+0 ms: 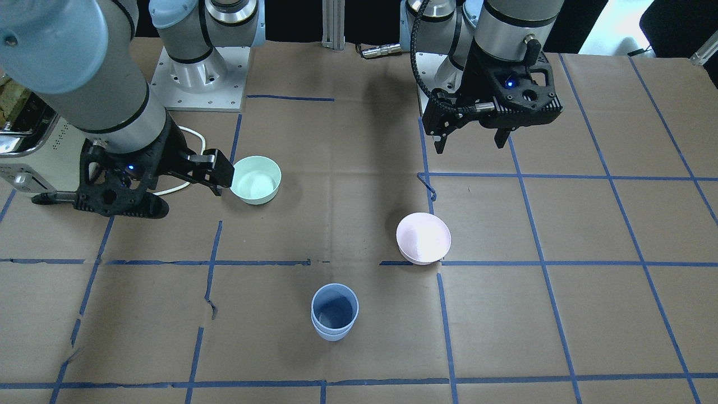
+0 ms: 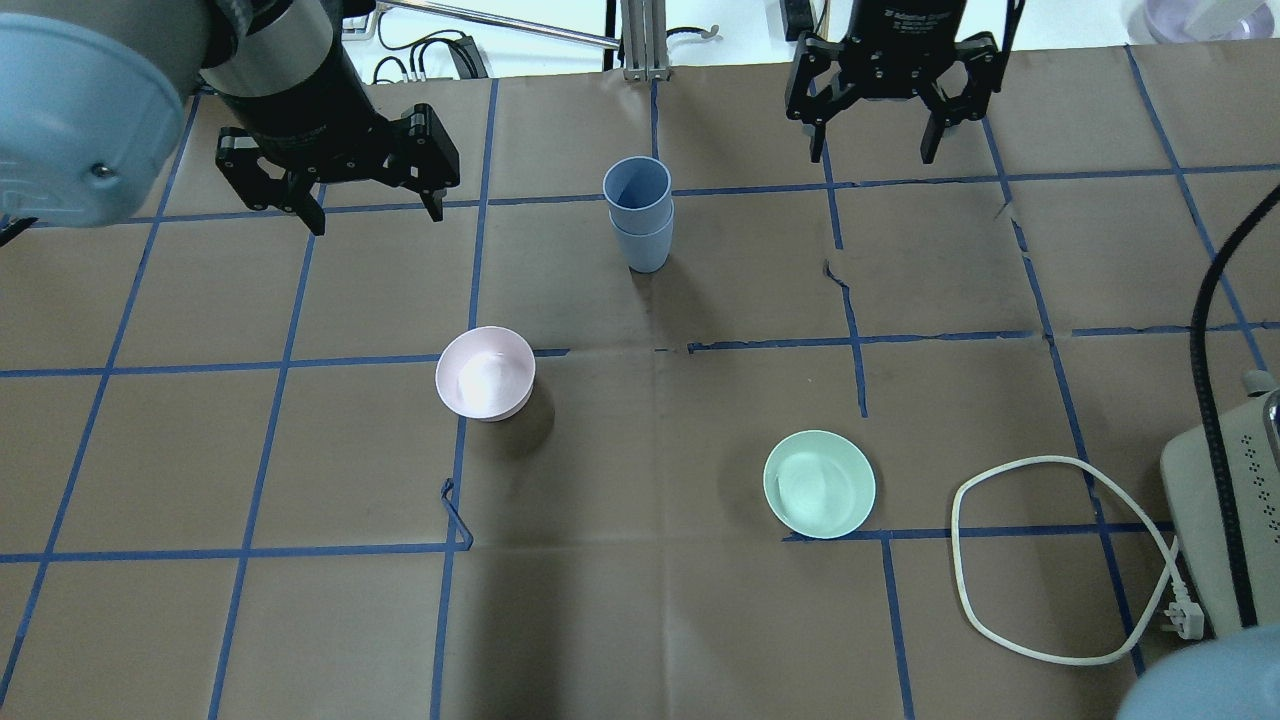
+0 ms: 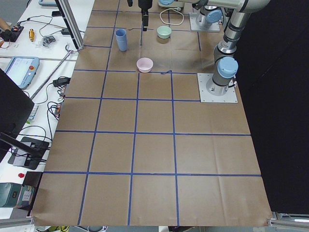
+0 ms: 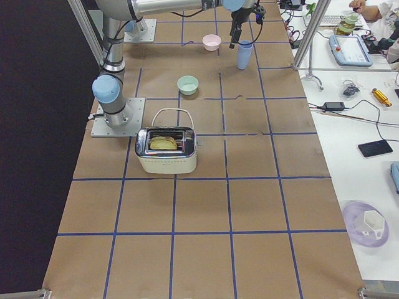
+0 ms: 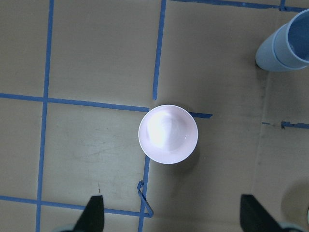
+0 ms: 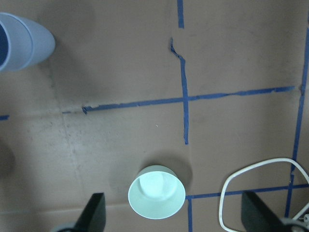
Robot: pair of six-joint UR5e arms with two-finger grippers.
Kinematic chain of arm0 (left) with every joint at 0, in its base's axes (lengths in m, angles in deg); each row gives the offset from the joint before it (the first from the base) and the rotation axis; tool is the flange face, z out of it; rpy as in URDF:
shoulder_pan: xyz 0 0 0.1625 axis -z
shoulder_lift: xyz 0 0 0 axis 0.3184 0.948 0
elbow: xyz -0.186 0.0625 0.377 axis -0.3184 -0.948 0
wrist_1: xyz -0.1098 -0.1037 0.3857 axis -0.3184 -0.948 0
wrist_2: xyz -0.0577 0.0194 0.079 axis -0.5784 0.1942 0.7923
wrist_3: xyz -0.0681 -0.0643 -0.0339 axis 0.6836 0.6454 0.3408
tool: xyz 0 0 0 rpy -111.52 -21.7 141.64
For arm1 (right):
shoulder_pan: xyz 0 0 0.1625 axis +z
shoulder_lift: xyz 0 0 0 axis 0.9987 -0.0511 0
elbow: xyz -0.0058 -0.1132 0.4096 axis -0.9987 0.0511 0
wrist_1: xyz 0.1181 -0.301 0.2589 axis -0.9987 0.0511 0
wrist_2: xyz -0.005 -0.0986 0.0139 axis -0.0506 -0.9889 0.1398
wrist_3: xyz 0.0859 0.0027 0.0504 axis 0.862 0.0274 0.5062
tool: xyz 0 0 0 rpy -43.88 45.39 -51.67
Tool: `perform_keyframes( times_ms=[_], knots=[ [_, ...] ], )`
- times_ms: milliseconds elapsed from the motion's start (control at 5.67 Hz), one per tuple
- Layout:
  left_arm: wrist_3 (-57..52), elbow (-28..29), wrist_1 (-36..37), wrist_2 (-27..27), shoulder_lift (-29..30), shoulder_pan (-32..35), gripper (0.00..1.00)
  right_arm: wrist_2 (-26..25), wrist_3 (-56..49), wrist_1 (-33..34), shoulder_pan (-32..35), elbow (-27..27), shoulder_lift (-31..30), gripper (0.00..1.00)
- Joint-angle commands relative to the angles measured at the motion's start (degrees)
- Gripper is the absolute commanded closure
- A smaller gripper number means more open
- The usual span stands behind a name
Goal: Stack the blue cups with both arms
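Blue cups (image 2: 638, 215) sit nested — left claw (image 2: 377, 212) and right claw (image 2: 872, 152) both spread, empty, well clear; a careless low sweep by either could topple them.

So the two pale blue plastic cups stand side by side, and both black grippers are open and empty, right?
Not side by side: the overhead view shows the pale blue plastic cups stacked, one nested inside the other. The left gripper and right gripper are indeed open and empty.
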Motion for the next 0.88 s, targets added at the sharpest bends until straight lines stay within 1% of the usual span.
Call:
perform_keyframes(
  times_ms=[0, 176, 353, 706],
  knots=[
    [0.0, 0.0, 0.0, 0.0, 0.0, 0.0, 0.02, -0.5, -1.0, 6.1, -1.4, -12.8, -8.0, 0.00],
    [0.0, 0.0, 0.0, 0.0, 0.0, 0.0, 0.02, -0.4, -1.1, 11.3, -1.5, -15.9, -9.5, 0.00],
    [0.0, 0.0, 0.0, 0.0, 0.0, 0.0, 0.02, -0.9, -1.2, 11.6, -1.6, -15.6, -9.8, 0.00],
    [0.0, 0.0, -0.1, 0.0, 0.0, 0.0, 0.02, -0.2, -1.3, 11.7, -3.7, -14.9, -9.9, 0.00]
  ],
)
